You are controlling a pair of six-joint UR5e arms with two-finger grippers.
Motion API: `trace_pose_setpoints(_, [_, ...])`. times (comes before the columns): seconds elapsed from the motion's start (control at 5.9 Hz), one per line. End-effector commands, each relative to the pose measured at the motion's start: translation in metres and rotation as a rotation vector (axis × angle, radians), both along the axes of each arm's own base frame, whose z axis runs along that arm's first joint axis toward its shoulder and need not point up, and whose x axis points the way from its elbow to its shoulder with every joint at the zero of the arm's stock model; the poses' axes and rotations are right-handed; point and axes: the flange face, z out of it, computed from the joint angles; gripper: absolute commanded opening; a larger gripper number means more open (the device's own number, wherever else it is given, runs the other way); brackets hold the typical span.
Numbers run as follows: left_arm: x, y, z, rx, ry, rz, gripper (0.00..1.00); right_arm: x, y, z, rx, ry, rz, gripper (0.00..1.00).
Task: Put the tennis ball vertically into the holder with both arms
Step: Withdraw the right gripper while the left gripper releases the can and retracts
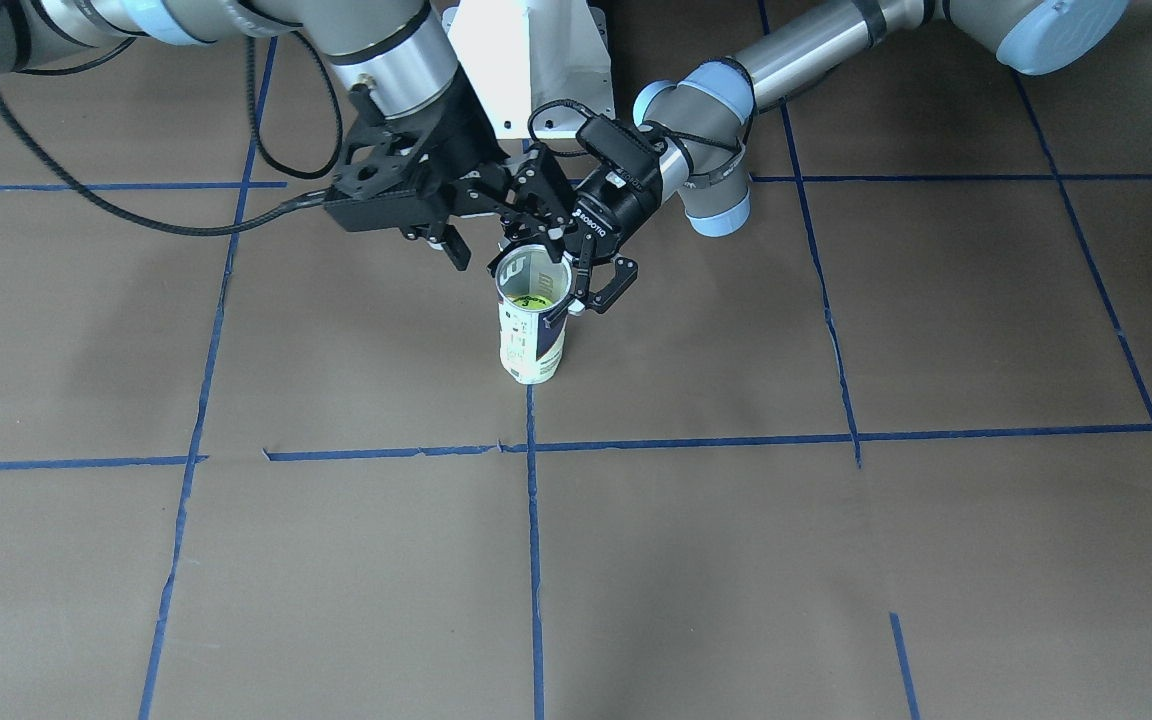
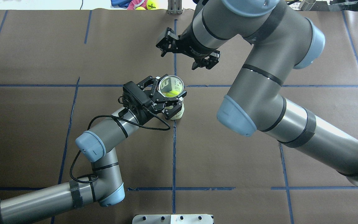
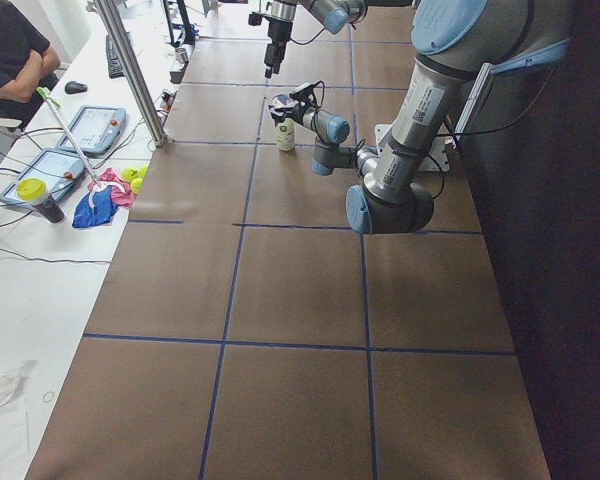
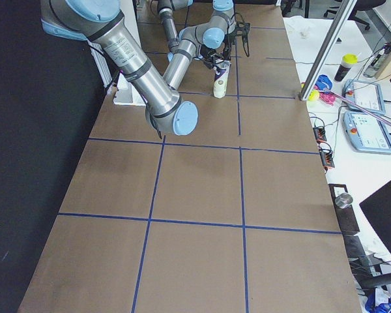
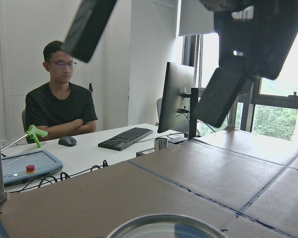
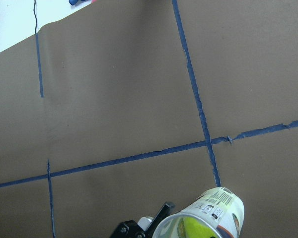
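The fuzzy yellow-green tennis ball (image 2: 170,92) already sits inside the upright clear plastic can (image 2: 173,99). The left tool (image 2: 163,97) clamps the can; the right tool (image 2: 187,55), spread and empty, only needs withdrawing.

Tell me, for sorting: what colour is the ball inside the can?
Bright yellow-green tennis ball, seen best in the overhead exterior view.

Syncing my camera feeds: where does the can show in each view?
Front-facing: can, upper centre.
Overhead: centre.
Exterior left: top centre, small.
Exterior right: top centre.
Left wrist: only its rim, bottom edge.
Right wrist: bottom right.
Shared landmark: the blue tape line it stands by.
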Motion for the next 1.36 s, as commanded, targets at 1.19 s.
trace_pose_setpoints(1.19, [-0.127,-0.01,0.019,-0.016,0.076,-0.076,0.99,0.26,-0.068,0.249,0.215,0.273,-0.11,0.99])
